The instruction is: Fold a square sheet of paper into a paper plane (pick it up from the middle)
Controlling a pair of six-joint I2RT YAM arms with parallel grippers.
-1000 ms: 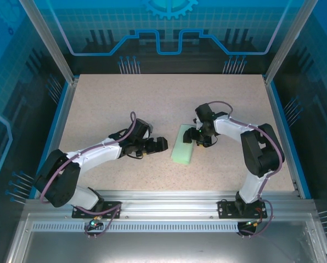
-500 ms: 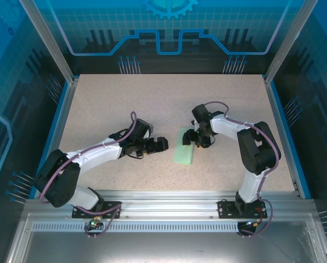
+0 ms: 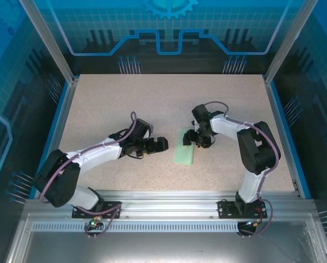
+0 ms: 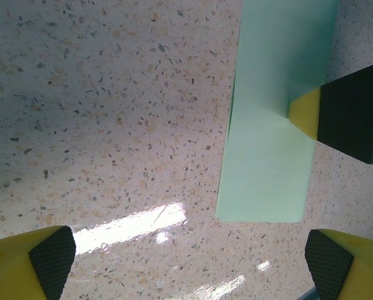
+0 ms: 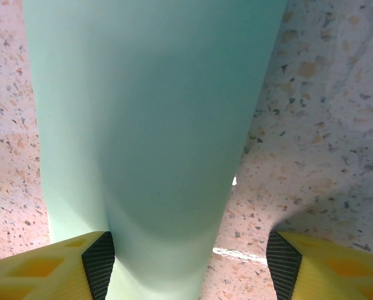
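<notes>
The square sheet of paper (image 3: 184,151) lies folded into a narrow pale mint strip near the table's middle. My right gripper (image 3: 194,138) is low over the strip's far end, open. In the right wrist view the paper (image 5: 155,125) bulges up between the fingers of my right gripper (image 5: 191,262); its edge meets the left pad (image 5: 99,262), and the right pad stands apart from it. My left gripper (image 3: 163,144) sits open just left of the strip, nothing between its fingers. In the left wrist view the paper (image 4: 268,150) is ahead and to the right of my left gripper (image 4: 189,259), with a right-gripper fingertip (image 4: 306,111) on it.
The speckled beige tabletop (image 3: 125,104) is bordered by a blue rim and metal posts at the sides. An aluminium rail (image 3: 169,200) carrying both arm bases runs along the near edge.
My right gripper shifted slightly left over the paper's far end, and the strip looks a little straighter than a second ago. The left arm has not moved.
</notes>
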